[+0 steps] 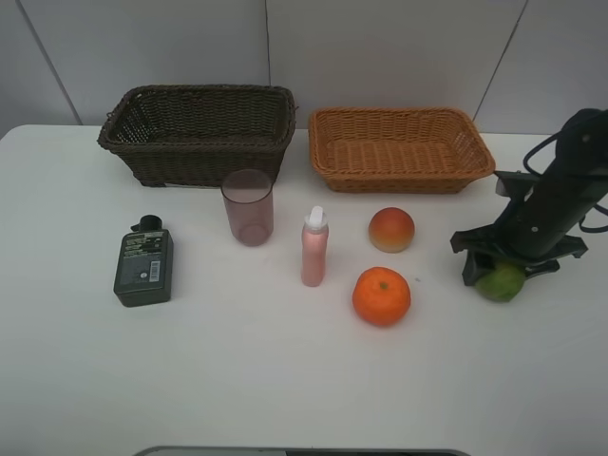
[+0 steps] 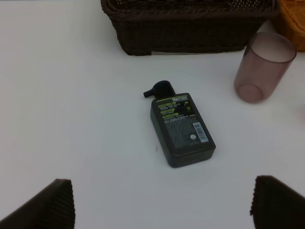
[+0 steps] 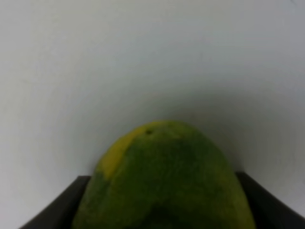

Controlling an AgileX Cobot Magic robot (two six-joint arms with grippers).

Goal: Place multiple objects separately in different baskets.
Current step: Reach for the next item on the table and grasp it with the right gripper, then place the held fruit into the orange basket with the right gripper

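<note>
The green lime-like fruit (image 1: 503, 283) lies on the white table at the right, and my right gripper (image 1: 508, 268) is down over it. In the right wrist view the fruit (image 3: 162, 181) fills the gap, with a dark finger (image 3: 62, 205) against each side. An orange (image 1: 381, 295), a peach (image 1: 391, 229), a pink bottle (image 1: 314, 247) and a pink cup (image 1: 248, 207) stand mid-table. The dark green flask (image 2: 181, 129) lies flat ahead of my left gripper (image 2: 162, 210), which is open and empty. Behind stand the dark brown basket (image 1: 195, 93) and the tan basket (image 1: 399, 178), both empty.
The flask (image 1: 143, 267) lies left of the cup (image 2: 263, 67), in front of the dark basket (image 2: 190, 33). A white wall rises right behind the baskets. The right arm's cables hang near the table's right edge.
</note>
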